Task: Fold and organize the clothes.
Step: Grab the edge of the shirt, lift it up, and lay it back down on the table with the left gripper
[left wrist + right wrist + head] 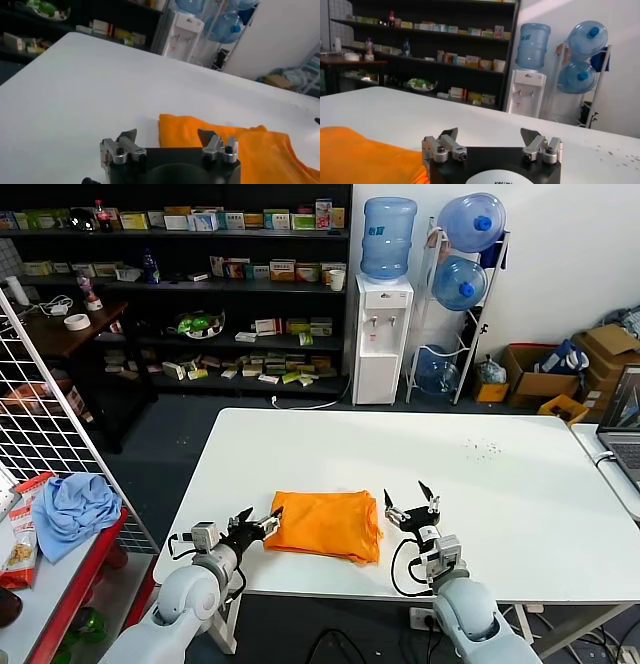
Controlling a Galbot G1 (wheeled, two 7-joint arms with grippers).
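T-shirt: orange T-shirt (325, 525) lies folded into a compact, roughly rectangular stack on the white table (520, 484), near the front edge, a bit left of centre. Also seen in left wrist view (225, 142) and right wrist view (360, 155).
Left gripper: left gripper (263, 524) sits low at the shirt's left edge, fingers spread wide, holding nothing. One fingertip is right at the fabric edge; can't tell if it touches.
Right gripper: right gripper (412, 506) is just beside the shirt's right edge, apart from the cloth, fingers wide open and pointing up, empty.
Table: small dark specks (485, 448) on the far right part.
Surroundings: light blue cloth (75, 509) on a red-edged side surface to the left; water dispenser (382, 334) and dark shelves (200, 284) behind the table.
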